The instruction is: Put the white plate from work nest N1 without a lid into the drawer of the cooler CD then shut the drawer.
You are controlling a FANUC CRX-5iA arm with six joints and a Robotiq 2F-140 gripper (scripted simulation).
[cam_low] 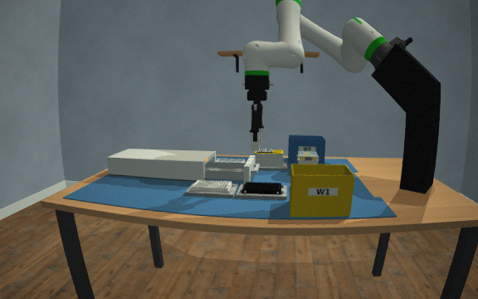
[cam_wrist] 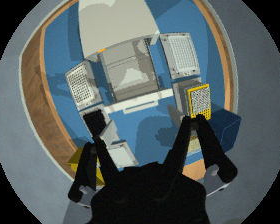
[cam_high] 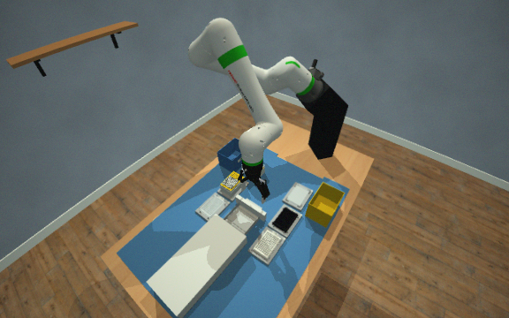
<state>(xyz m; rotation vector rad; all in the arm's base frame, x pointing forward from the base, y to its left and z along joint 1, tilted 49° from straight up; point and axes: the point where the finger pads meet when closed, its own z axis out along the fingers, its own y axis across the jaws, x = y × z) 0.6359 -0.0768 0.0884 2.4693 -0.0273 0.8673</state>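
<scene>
The cooler CD (cam_high: 197, 265) is a long white box on the blue mat. Its drawer (cam_high: 242, 217) stands open toward the arm's base, with the bar handle (cam_high: 251, 208) at its front, and looks empty. A white plate with open wells (cam_high: 267, 245) lies in a nest beside the cooler; it also shows in the exterior view (cam_low: 212, 187) and in the wrist view (cam_wrist: 79, 84). My gripper (cam_high: 261, 194) is open and empty. It hangs above the bench, near the drawer handle and the tip box, and touches nothing; it shows in the wrist view (cam_wrist: 145, 123).
A black plate (cam_high: 284, 219) and a pale lidded plate (cam_high: 298, 195) lie in nests toward the yellow bin W1 (cam_high: 324, 203). On the cooler's other side are an open plate (cam_high: 212, 206), the yellow tip box (cam_high: 231, 182) and the blue bin (cam_high: 230, 155).
</scene>
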